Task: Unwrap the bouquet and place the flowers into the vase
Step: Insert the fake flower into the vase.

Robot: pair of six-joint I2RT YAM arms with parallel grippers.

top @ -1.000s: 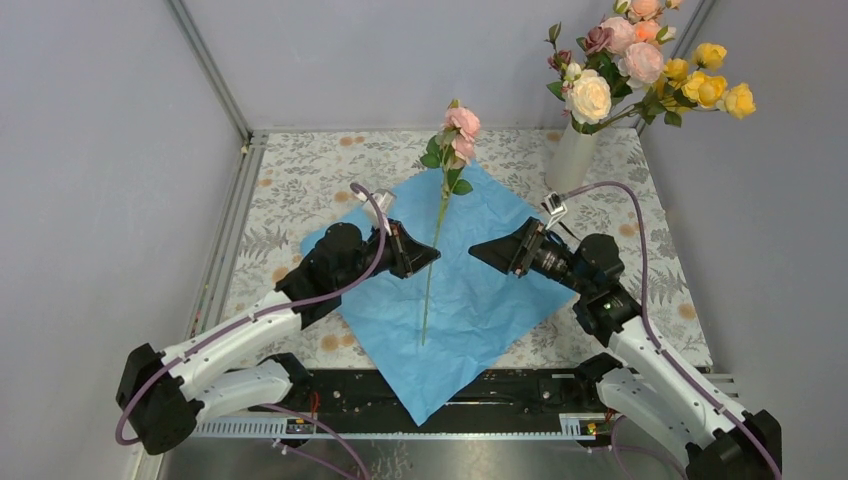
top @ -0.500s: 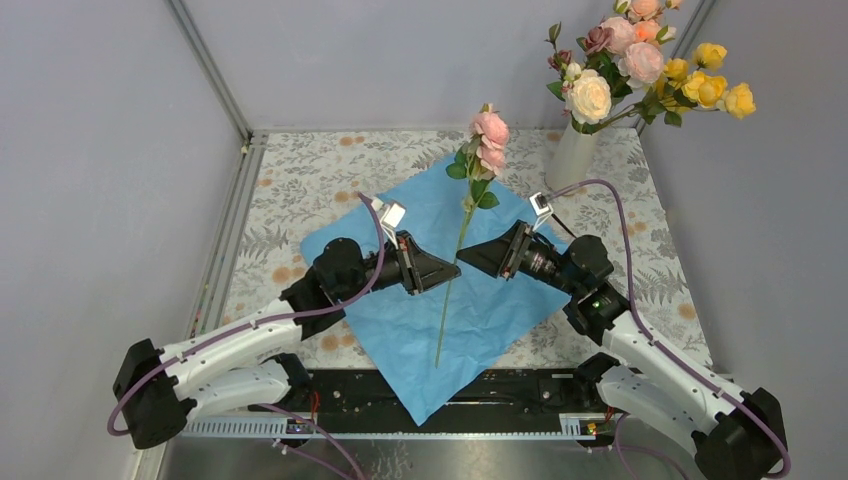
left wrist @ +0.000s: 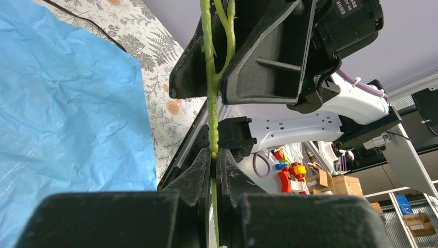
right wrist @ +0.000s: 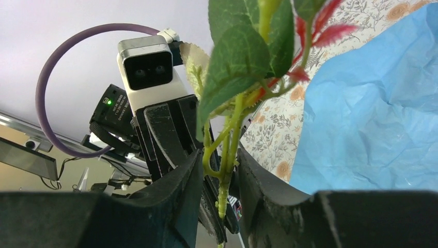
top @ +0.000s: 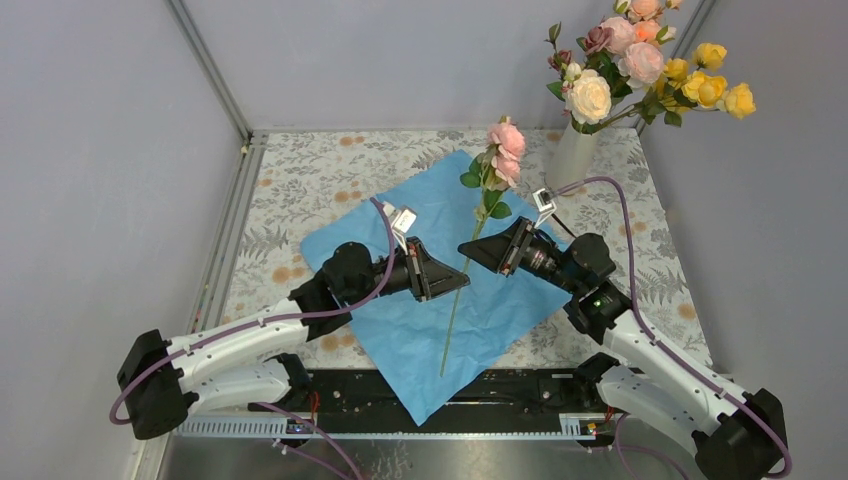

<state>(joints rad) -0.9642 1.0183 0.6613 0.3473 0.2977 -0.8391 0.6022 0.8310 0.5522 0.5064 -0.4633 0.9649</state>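
A pink rose (top: 507,140) on a long green stem (top: 455,315) hangs nearly upright above the spread blue wrapping paper (top: 420,320). My left gripper (top: 462,278) is shut on the stem (left wrist: 212,103), which is pinched between its pads in the left wrist view. My right gripper (top: 470,248) faces it just above, jaws either side of the same stem (right wrist: 225,170) with small gaps showing, so it is open. Leaves (right wrist: 243,57) fill the top of the right wrist view. The beige vase (top: 572,158) at the back right holds several flowers (top: 640,65), pink, cream and yellow.
A floral-print tablecloth (top: 300,190) covers the table inside grey walls. A metal frame rail (top: 225,240) runs along the left side. The black base rail (top: 500,395) lies at the near edge. Purple cables (top: 620,200) loop over both wrists.
My left arm has carried the rose to the right and nearer the right gripper. The right gripper's jaws have narrowed around the stem.
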